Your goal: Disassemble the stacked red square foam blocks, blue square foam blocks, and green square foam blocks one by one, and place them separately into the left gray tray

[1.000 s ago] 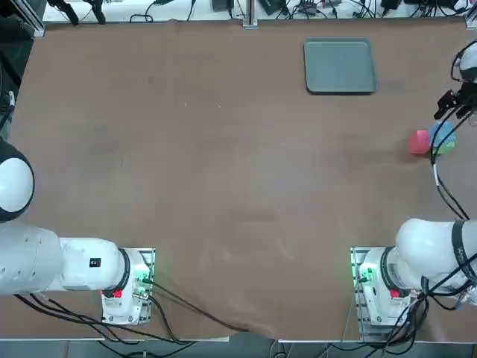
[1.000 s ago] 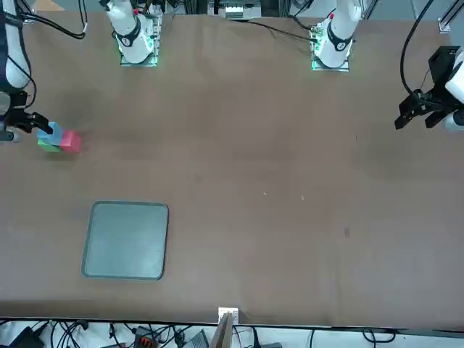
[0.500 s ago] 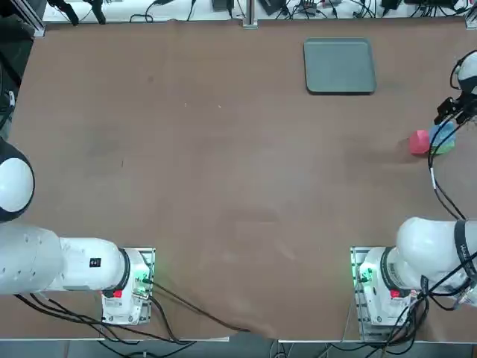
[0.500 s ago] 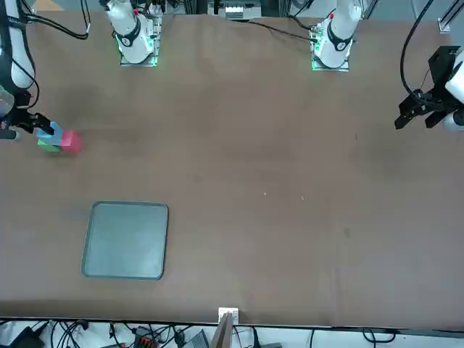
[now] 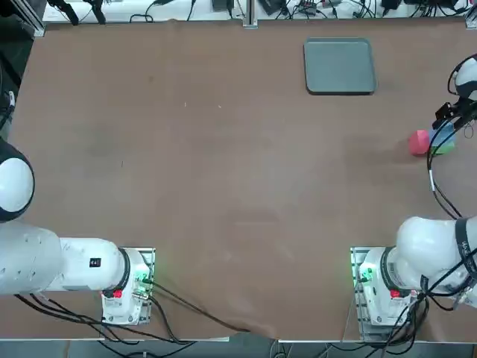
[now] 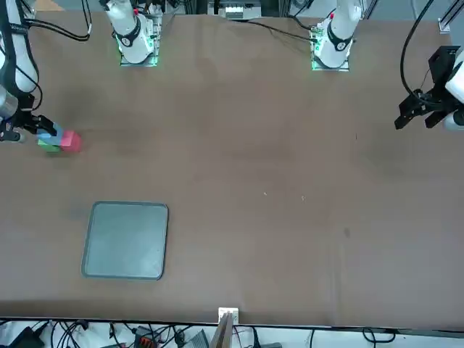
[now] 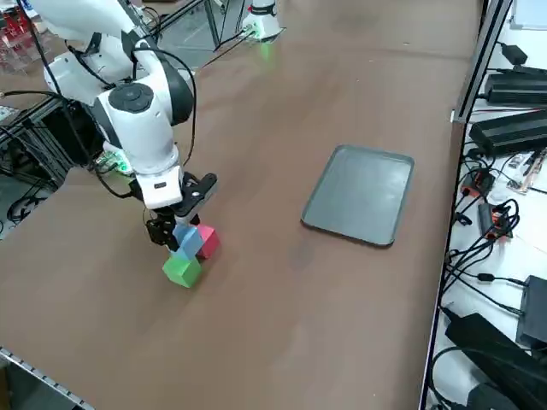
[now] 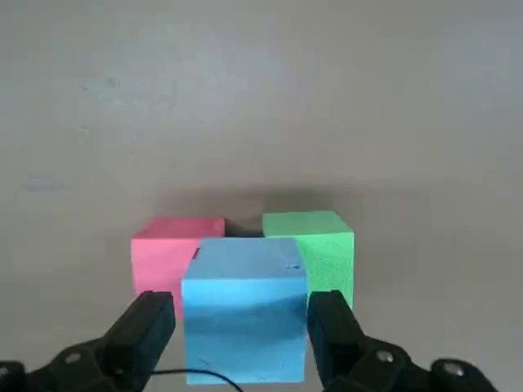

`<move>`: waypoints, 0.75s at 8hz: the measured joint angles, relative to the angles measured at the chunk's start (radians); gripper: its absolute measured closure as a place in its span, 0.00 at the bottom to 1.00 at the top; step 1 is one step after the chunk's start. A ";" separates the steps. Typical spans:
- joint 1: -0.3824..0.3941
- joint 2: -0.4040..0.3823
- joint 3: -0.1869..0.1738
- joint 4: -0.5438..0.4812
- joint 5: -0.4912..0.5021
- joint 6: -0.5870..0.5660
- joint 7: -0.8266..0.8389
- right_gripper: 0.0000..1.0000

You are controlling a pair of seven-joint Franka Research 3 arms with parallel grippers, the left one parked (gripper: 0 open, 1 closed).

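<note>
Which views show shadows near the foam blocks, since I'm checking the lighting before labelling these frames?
Right wrist view: soft shadow on the table behind the red and green foam blocks, darker patch across the blue one's near face; front view: faint shading below the blocks.

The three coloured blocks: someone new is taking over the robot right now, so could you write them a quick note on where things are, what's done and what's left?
Right claw: open, at the stack, its fingers on either side of the blue block; no lift visible.
Blocks: blue appears to sit on top, over the red block and the green block.
Gray tray: away to the robot's left of the stack and farther from the arm bases.
Done: none of the blocks is in the tray.
Left: all three to move, one by one, set down apart; blue is probably first.
</note>
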State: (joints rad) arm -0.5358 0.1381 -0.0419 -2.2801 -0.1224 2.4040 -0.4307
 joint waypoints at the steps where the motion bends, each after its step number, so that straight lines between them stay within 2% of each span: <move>1: 0.000 0.000 0.000 0.000 0.000 0.001 0.000 0.00; 6: 0.000 0.014 0.000 -0.003 0.000 0.005 0.000 0.00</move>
State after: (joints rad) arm -0.5362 0.1522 -0.0418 -2.2829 -0.1224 2.4091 -0.4307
